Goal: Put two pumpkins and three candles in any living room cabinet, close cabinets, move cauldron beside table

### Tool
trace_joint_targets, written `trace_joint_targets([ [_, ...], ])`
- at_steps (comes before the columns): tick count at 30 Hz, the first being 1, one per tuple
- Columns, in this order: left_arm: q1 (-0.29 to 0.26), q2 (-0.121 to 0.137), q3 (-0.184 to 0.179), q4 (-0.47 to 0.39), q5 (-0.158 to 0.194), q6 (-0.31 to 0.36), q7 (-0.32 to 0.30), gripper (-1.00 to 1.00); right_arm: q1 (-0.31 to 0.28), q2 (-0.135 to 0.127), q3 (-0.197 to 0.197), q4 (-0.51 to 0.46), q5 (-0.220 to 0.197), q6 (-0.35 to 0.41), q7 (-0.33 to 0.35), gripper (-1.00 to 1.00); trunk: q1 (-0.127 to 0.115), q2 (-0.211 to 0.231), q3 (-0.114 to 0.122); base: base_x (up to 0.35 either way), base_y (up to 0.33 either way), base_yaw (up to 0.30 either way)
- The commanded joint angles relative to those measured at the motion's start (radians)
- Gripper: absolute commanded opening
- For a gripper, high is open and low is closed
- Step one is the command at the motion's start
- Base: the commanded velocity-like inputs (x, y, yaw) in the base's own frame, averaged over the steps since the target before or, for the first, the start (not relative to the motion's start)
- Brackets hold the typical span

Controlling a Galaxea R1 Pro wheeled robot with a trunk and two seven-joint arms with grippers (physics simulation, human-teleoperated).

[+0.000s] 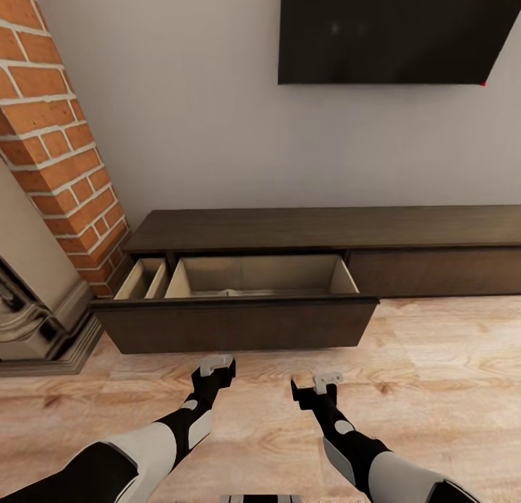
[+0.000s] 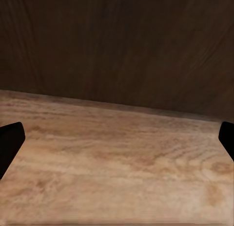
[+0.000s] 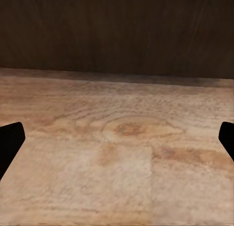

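I have the base parked square to the long, low, dark brown wooden cabinet [image 1: 325, 235] against the far wall. Its wide left drawer [image 1: 239, 322] stands pulled out toward me, pale inside and apparently empty, though its near floor is hidden behind the front panel. I judge it is left open to receive items.

Left gripper [image 2: 117, 138] and right gripper [image 3: 117, 138] hang low over the light wood plank floor [image 1: 434, 387], just short of the drawer front, both with fingers spread wide and nothing between them. Held low and forward so they clear the drawer.

Nearby: red brick column [image 1: 58, 141] to the left, black wall-mounted screen [image 1: 391, 32] above.
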Motion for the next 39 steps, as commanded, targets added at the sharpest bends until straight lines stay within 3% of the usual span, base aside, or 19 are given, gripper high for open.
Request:
trace_joint_targets([
  [1, -0.001, 0.000, -0.009, 0.001, 0.005, -0.003, 0.003, 1.00, 0.001, 0.000, 0.009, 0.000, -0.004, -0.003, -0.007, 1.00, 0.000, 0.000, -0.001, 0.000, 0.000, 0.000],
  [31, 0.000, 0.000, -0.009, 0.026, 0.003, -0.002, 0.004, 1.00, 0.009, -0.002, 0.004, 0.000, -0.010, -0.008, -0.007, 1.00, 0.000, 0.000, -0.001, 0.001, 0.000, 0.000],
  [39, 0.000, 0.000, -0.009, 0.027, 0.003, -0.002, 0.004, 1.00, 0.009, -0.002, 0.004, 0.000, -0.010, -0.007, -0.008, 1.00, 0.000, 0.000, -0.001, 0.228, 0.000, 0.000],
])
